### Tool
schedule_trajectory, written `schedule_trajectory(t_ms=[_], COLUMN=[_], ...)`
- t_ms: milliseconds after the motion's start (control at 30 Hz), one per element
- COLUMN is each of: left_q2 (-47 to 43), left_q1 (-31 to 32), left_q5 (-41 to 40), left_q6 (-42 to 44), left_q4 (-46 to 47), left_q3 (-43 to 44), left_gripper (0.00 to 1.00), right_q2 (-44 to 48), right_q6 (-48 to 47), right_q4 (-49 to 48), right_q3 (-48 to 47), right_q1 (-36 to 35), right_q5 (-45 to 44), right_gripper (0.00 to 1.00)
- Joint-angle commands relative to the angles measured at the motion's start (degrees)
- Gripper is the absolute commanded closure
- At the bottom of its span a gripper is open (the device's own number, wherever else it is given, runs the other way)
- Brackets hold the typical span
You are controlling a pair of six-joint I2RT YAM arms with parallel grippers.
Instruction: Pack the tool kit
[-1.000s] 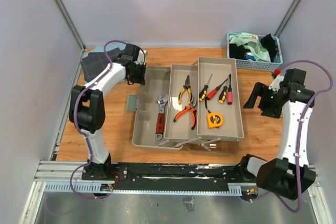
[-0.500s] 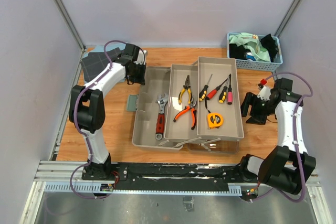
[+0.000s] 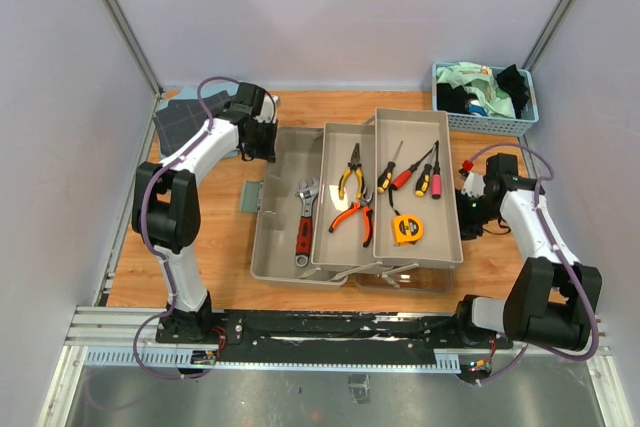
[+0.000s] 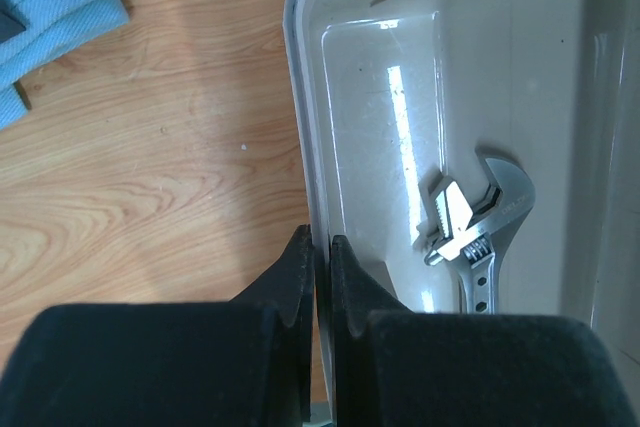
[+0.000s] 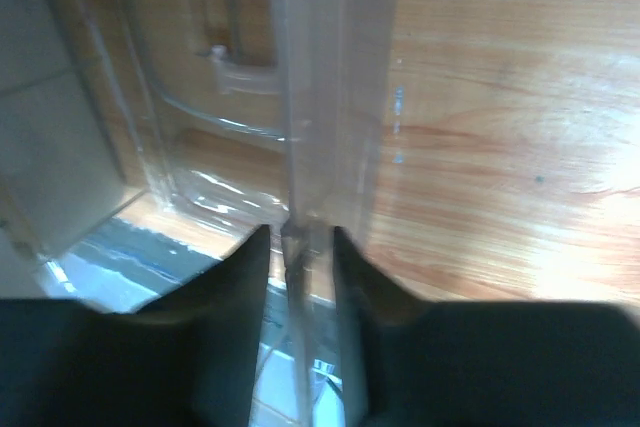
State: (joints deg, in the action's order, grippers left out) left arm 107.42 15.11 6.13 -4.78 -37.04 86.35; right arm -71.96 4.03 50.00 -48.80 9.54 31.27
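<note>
Right, on my feed the toolbox (image 3: 272, 242) sits open at the middle of the counter (image 3: 210, 247), its two trays fanned out to the right of the base. I count one red-handled wrench (image 3: 305, 222) in the base, two pairs in the middle tray, the yellow-handled pliers (image 3: 351, 169) and the orange-handled pliers (image 3: 352, 215), and in the right tray four small screwdrivers (image 3: 405, 175) plus one orange tape measure (image 3: 406, 228). My left end effector (image 4: 320, 247) is clamped tight on the base's far-left rim. My right end effector (image 5: 303, 237) straddles a translucent edge on the toolbox's right side; I cannot tell whether it is pinching. One blue basket (image 3: 485, 123) of cloths stands at the far right, and one folded dark cloth (image 3: 183, 119) lies far left.
</note>
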Motion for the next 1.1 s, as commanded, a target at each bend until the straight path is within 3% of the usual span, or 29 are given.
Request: schedule_trajectory(t_ms=[0, 67, 100, 333, 667, 1067], left_q2=[-0.5, -0.6, -0.8, -1.2, -0.6, 0.6], left_q1=[-1.1, -1.1, -1.1, -1.1, -1.1, -1.1], left_q5=[-0.9, -0.7, -0.6, -0.8, -1.8, -1.4], left_q6=[5.1, 4.8, 4.7, 4.1, 3.2, 1.3], left_q4=[-4.0, -3.9, -3.9, -3.9, -3.9, -5.7], left_q3=[-0.7, -0.8, -0.8, -1.0, -0.6, 1.8], left_gripper=[1.0, 1.0, 1.0, 1.0, 1.0, 1.0], right_q2=[-1.0, -0.1, 0.4, 4.4, 4.9, -2.5], right_q6=[1.6, 1.6, 1.5, 1.9, 3.1, 9.4], right_q4=[-1.9, -1.0, -0.3, 6.3, 15.0, 19.2], right_q3=[-0.4, -1.9, -2.8, -12.6, -34.3, -47.2], right_q1=[-2.4, -2.4, -2.4, -2.4, -3.8, -26.8], right_q5=[-2.4, -4.4, -5.7, -12.5, -20.2, -41.7], right_gripper=[0.79, 0.96, 0.99, 0.99, 0.99, 0.99])
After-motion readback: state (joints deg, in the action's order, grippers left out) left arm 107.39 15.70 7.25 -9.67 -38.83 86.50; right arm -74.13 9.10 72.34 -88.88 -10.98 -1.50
